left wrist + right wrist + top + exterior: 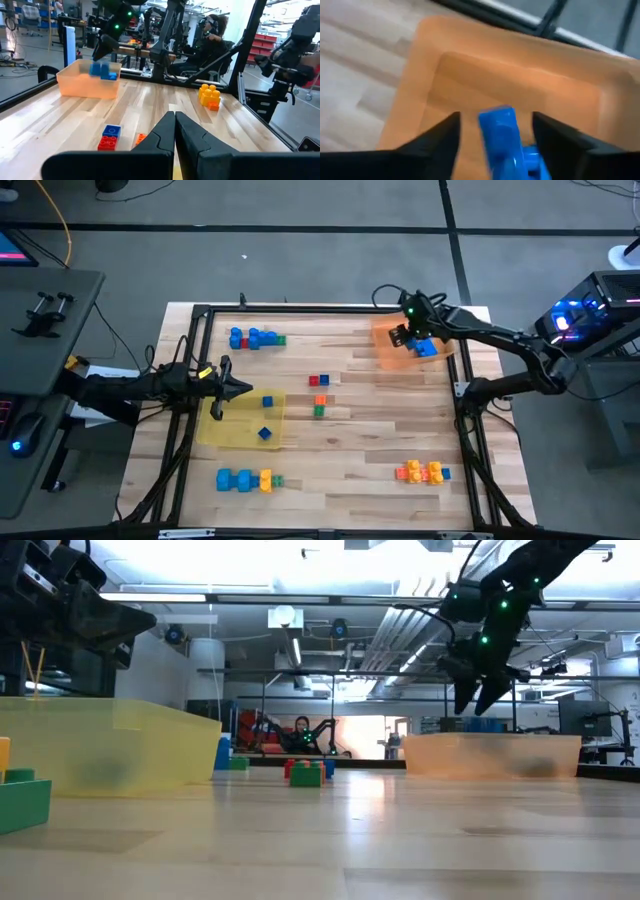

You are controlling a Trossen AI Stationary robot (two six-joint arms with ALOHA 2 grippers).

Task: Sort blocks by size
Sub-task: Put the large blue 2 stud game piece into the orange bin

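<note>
My right gripper [405, 335] hangs open above the orange tray [385, 348] at the table's far right, pointing steeply down. A blue oblong block [499, 132] shows between its fingers with a gap on either side, touching neither. In the left wrist view the block [102, 71] is a blur inside the tray's walls. Whether it rests on the tray's floor I cannot tell. My left gripper [240, 388] is shut and level at the left, by the yellow tray [235, 432], which holds two small blue cubes [266, 417].
Rows of blocks lie at the far left [255, 338], near left [245, 479] and near right [424, 472]. A few small ones sit at the centre [319, 395]. A black frame [300, 308] runs round the wooden top. A person [212, 35] sits beyond the table.
</note>
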